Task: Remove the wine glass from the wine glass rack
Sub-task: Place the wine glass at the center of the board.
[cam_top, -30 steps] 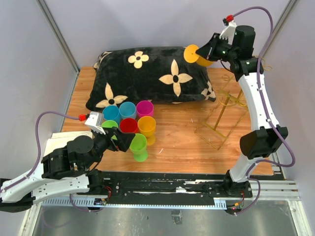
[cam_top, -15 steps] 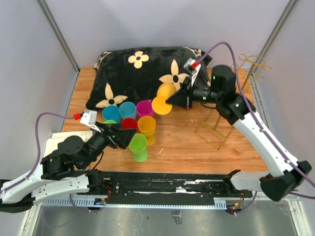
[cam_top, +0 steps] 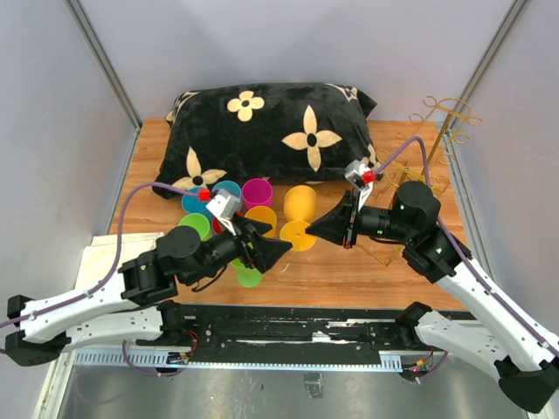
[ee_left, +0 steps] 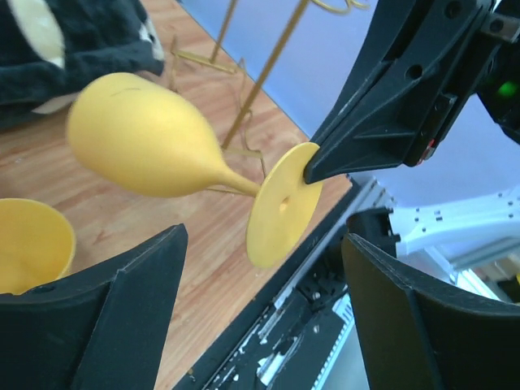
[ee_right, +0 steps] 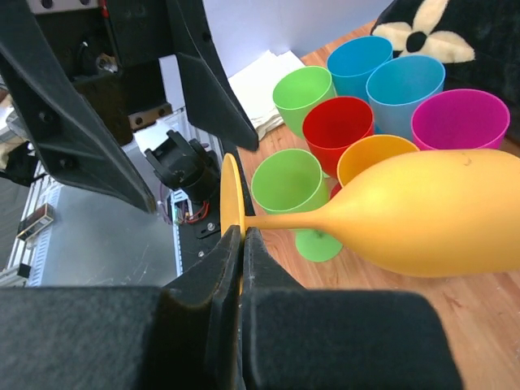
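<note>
The right pincer [cam_top: 312,231] has carried a yellow glass [cam_top: 300,205] from the back-right corner to mid-worktop [cam_top: 332,271]. It is clamped on the glass's foot, clear of the single rack [cam_top: 446,131] at the right edge. The left pincer [cam_top: 278,251] gapes wide, empty. Seven other glasses [cam_top: 257,192] stand left of centre.

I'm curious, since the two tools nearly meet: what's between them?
The yellow wine glass: the right tool pinches its foot, facing the open left tool. The top view shows it.

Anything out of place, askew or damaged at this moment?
The yellow wine glass lies sideways in mid-air. It is pinched only by the rim of its foot in the shut right gripper, beside the upright coloured cups. Nothing looks spilled or broken.
</note>
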Controlling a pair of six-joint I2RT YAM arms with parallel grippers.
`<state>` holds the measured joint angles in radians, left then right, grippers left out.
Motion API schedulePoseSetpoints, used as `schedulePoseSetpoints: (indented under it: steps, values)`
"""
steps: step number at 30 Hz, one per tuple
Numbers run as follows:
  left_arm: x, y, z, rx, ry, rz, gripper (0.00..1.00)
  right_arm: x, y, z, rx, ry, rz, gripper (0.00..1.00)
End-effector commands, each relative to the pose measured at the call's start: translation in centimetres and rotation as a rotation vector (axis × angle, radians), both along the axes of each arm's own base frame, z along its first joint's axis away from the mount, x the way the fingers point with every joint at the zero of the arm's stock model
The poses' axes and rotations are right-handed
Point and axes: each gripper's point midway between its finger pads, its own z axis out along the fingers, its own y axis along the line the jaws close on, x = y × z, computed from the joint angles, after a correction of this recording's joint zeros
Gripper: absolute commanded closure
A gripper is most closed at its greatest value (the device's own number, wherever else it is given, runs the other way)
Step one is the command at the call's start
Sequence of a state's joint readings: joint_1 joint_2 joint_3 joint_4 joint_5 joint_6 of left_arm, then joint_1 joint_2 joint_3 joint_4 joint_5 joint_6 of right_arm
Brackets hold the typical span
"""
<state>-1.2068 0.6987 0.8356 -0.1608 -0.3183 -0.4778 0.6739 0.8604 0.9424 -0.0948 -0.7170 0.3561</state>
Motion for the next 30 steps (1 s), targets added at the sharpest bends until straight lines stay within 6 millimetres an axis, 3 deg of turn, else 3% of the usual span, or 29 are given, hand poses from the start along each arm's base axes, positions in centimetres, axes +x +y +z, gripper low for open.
schedulePoseSetpoints:
  steps: [1, 7, 16, 19, 22, 25, 27, 30]
  values:
    - [-1.6, -2.9, 2.2, -0.049, -0.065, -0.147, 0.24, -1.3, -0.2, 1.2, 0.08, -0.009, 0.012, 0.99]
    - [-2.4, -5.1, 1.1, -0.007, -0.065, -0.242, 0.53, -2.8, -0.8, 0.4, 0.098, -0.024, 0.041, 0.99]
    - [-3.7, -5.8, 0.3, 0.026, -0.105, -0.331, 0.96, -3.2, -1.5, -1.3, 0.042, -0.047, 0.041, 0.97]
    - [-3.8, -5.7, -0.2, 0.046, -0.123, -0.343, 1.0, -2.9, -2.0, -1.9, 0.011, -0.052, 0.009, 0.87]
    - [-3.9, -5.5, -0.6, 0.054, -0.164, -0.355, 0.99, -2.4, -2.7, -2.8, -0.035, -0.057, -0.04, 0.58]
    - [-4.5, -5.6, -1.6, 0.07, -0.246, -0.397, 1.0, -1.0, -4.1, -3.1, -0.069, -0.074, -0.166, 0.38]
    - [-4.7, -5.7, -3.1, 0.112, -0.306, -0.425, 0.99, 0.0, -5.2, -2.6, -0.065, -0.086, -0.263, 0.3]
    - [-5.2, -5.9, -5.4, 0.193, -0.391, -0.463, 1.0, 0.5, -6.7, -1.3, -0.025, -0.107, -0.368, 0.24]
